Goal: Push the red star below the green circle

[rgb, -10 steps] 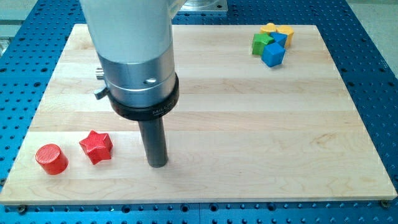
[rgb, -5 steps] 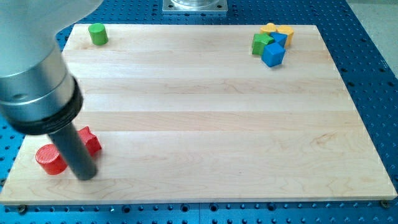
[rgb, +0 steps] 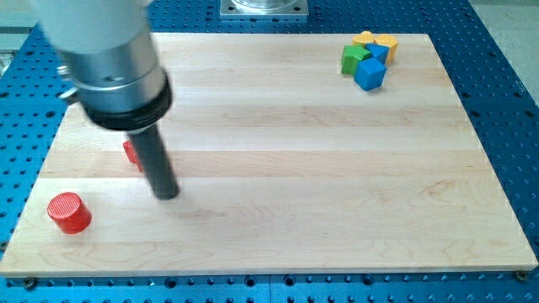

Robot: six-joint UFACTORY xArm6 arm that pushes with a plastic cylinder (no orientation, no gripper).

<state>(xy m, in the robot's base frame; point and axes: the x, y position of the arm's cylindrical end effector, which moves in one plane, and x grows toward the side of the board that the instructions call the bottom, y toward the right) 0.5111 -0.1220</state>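
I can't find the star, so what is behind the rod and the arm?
A sliver of the red star shows left of the rod, just above my tip. The rest is covered. The green circle is not visible; the arm hides the board's top-left corner.

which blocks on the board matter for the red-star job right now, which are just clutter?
Job:
- red star, mostly hidden behind the rod
- my tip, just to the star's lower right
- green circle: not visible now, arm blocks the top left

Clutter:
- red cylinder
- top-right cluster: green block, blue cube, yellow blocks
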